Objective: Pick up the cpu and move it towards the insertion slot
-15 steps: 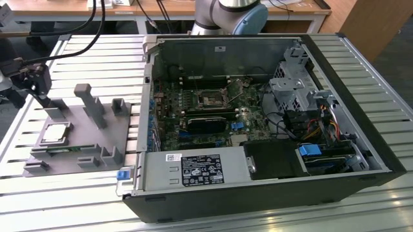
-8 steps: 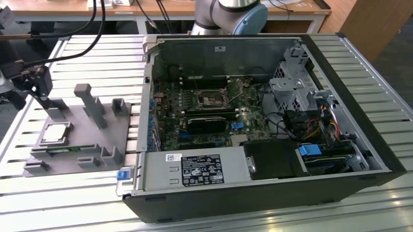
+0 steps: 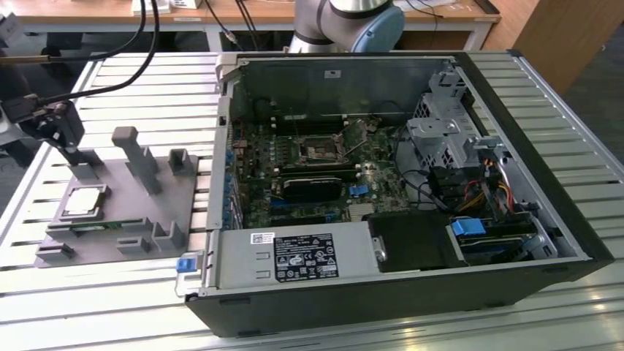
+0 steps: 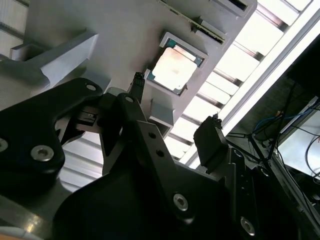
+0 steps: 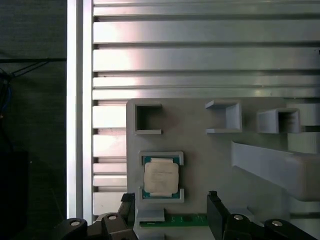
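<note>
Near the counter's edge at the exterior view's left, my end effector (image 3: pixel 61 130) hangs above the grey fixture tray (image 3: pixel 122 208), fingers (image 4: pixel 210 142) spread apart, gripping nothing. The cpu (image 5: pixel 161 178) lies flat in a tray recess, untouched. The insertion slot (image 3: pixel 320 150) sits inside the open computer case (image 3: pixel 410 292), well apart.

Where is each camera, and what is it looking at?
Exterior view: off the arm, looking down on the open computer case, the cpu in its grey holder, and the arm.
First wrist view: on the wrist, looking straight down on the cpu, with the open jaws' tips showing.
Second wrist view: on the wrist, looking slantwise past the jaws at the cpu.
All three share the cpu.
</note>
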Motion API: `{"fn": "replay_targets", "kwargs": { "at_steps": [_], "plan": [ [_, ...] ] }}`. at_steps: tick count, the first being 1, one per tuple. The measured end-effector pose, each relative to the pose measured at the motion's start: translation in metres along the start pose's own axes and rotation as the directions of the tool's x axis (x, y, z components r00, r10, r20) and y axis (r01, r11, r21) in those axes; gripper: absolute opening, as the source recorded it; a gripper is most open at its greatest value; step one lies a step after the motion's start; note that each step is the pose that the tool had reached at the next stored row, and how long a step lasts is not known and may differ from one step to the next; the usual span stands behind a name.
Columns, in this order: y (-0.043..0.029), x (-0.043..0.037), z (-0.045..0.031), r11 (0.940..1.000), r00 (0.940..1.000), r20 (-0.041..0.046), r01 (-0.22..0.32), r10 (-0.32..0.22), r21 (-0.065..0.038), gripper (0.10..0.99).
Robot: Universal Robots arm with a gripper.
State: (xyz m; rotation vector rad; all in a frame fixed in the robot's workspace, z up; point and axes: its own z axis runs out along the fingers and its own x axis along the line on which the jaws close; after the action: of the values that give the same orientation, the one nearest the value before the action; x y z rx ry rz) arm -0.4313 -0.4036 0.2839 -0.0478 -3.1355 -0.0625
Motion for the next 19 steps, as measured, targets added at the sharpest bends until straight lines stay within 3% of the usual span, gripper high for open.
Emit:
{"fn": "replay_targets", "kwargs": {
  "at_steps": [19],
  "plan": [
    [-0.0006,0.0039,0.0116,1.0000,1.0000,-0.0002,0.000,0.000,0.000,0.675]
  ]
}}
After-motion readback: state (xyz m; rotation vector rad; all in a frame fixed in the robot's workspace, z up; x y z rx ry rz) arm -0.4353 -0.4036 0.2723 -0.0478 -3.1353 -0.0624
